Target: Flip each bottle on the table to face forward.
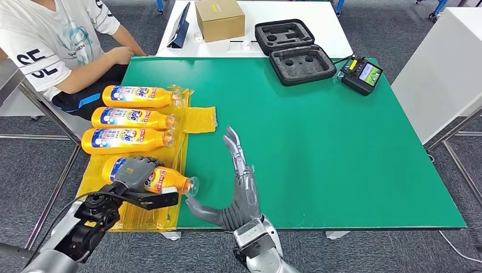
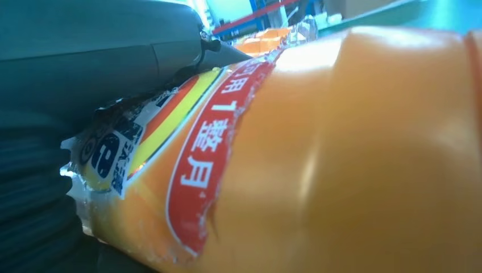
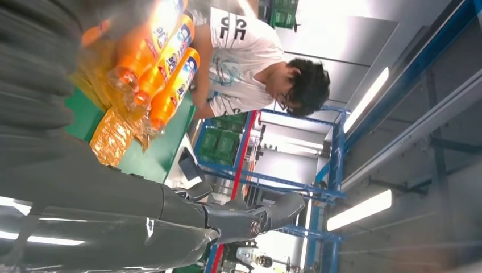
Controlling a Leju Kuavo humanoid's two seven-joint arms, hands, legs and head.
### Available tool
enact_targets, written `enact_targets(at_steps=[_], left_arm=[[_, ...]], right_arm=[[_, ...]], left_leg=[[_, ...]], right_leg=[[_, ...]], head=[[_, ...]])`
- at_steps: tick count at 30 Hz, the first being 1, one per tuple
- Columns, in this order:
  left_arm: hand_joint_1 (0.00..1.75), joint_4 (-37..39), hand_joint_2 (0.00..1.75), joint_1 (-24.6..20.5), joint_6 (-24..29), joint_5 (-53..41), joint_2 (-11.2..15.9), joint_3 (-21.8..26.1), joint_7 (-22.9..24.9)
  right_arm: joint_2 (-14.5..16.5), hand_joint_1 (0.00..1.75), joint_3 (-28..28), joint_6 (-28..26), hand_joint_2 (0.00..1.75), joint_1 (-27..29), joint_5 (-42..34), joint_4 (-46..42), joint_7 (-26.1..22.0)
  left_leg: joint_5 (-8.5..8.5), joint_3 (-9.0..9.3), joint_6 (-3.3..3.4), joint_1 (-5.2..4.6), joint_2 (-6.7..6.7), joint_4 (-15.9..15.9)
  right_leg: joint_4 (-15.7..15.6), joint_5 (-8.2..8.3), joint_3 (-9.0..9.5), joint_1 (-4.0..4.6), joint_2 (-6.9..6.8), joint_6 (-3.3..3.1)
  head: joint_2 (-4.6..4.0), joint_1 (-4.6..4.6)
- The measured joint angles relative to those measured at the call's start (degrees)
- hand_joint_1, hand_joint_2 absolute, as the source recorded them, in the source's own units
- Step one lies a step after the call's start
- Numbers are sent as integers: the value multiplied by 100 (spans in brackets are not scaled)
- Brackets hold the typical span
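My left hand [image 1: 138, 172] is wrapped over the nearest orange detergent bottle [image 1: 170, 181], fingers curled across its label. In the left wrist view that label [image 2: 187, 142] sits right against the palm. I judge this grip is meant to roll the bottle about its long axis so the printed front ends up facing me; the bottle lies on its side with its clear neck pointing toward my right hand.

My right hand [image 1: 239, 187] hovers well above the table, to the right of that neck, fingers spread and straight, thumb [image 1: 200, 211] reaching toward the bottle's mouth, holding nothing. I read it as waiting while I turn the bottle.

Past my left hand, away from me, three more bottles [image 1: 128, 118] lie parallel on the yellow plastic sheet [image 1: 199, 120], labels up, likely already sorted. That makes four bottles in all, one sheet.

Farther out: one open black foam case [image 1: 295, 51], one handheld controller [image 1: 362, 74], one cardboard box [image 1: 219, 19], and one seated person [image 1: 51, 45] beside the bottles.
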Motion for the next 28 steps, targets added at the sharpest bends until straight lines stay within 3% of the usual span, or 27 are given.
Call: enact_targets(at_steps=[3,5,8,9,10,24,28], left_arm=[[168,220,175,-188,-362,197,-15,-25,-12],[147,375,175,-303,-502,269,-27,-34,-12],[36,594,175,-449,-620,322,-52,-47,-6],[8,666,175,-494,-649,337,-63,-50,8],[0,741,175,-538,-680,352,-74,-51,31],[0,1391,175,-923,-934,596,-241,-42,141],[0,1461,0,-963,-947,620,-270,-38,135]], right_arm=[[26,0,-11,77,175,0,-14,61,1],[41,0,-16,104,175,0,-16,99,1],[48,0,-22,136,175,0,-23,149,1],[48,0,-27,146,175,0,-24,163,1],[49,0,-33,155,175,0,-24,178,1],[99,0,-142,192,175,1,-10,365,1],[109,0,-163,198,175,2,-7,395,1]], left_leg=[[-1,16,-1,0,0,-2],[-2,26,-3,1,2,-3],[-4,40,-5,1,3,-4],[-4,45,-6,1,3,-5],[-5,50,-6,1,3,-5],[-1,82,-8,2,0,-6],[3,86,-9,2,-1,-6]], right_leg=[[0,0,16,0,0,0],[0,-1,24,1,2,-1],[0,-1,35,1,3,-2],[0,-1,40,1,3,-2],[0,-1,44,1,4,-2],[0,-1,81,1,2,-5],[0,-1,85,1,0,-5]], head=[[0,-1],[0,-1],[0,-1],[0,-1],[0,-1],[0,-1],[0,-1]])
